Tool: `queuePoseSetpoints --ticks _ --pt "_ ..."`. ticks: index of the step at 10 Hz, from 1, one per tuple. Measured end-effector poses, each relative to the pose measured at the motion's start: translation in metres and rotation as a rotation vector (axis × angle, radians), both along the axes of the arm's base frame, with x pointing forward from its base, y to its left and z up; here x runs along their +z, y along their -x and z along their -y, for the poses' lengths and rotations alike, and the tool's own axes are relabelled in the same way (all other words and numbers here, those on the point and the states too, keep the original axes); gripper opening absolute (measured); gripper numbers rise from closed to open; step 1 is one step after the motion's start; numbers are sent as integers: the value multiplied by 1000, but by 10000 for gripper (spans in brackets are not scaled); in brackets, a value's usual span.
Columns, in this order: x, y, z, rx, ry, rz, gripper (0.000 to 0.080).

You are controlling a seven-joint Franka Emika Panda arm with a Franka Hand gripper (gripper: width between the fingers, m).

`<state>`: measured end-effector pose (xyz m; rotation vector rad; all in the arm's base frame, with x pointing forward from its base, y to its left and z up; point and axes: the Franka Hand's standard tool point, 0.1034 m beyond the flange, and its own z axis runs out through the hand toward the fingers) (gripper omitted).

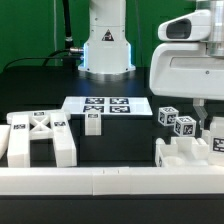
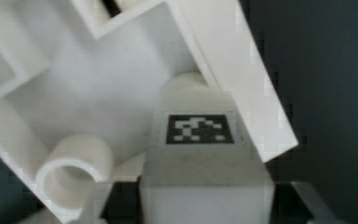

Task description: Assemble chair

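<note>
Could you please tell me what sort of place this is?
Probably a robotics lab bench: a Panda arm's base stands on a black table, with a marker board and tagged white chair parts on it.

No words, numbers or brand names can be read in either view. Apart from a black triangular warning label on the arm's base, the only signs are black-and-white square tags, and their patterns are too coarse to decode.

- Several are set in two rows on the marker board [image 1: 104, 104], which lies on the tabletop [image 1: 130, 138].
- One faces up on a small white block [image 1: 93, 122] just in front of that board.
- Two tagged cubes [image 1: 167, 116] sit side by side toward the exterior view's right.
- The X-ribbed panel [image 1: 38, 140] carries tags at its upper corners.
- In the wrist view, a single tag [image 2: 201, 129] is on the thick white block between the fingers.
</note>
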<state>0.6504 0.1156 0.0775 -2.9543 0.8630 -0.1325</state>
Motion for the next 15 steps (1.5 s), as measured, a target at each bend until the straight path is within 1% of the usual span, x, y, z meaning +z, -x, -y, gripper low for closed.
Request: queuePoseSetpoints --ticks 1,2,4,5,7,8,9,10,11,12,15 --pt "0 0 1 -100 -18 -3 287" --pt "-1 1 0 -263 -42 -12 287" --pt "-2 3 -4 -573 -76 -32 287" --pt "-2 3 -5 -687 -84 -36 287" --pt "-2 3 -5 -810 -104 -45 287" --pt "-2 3 -5 -831 -107 -46 290" --pt "-2 3 -5 -806 -105 -44 400" --pt "-2 3 -5 -771 -102 -42 543" --pt "-2 2 -3 -715 -93 -39 543" --pt "-2 3 -4 -575 -77 -32 632" --pt "-1 2 -3 -350 -59 -18 646"
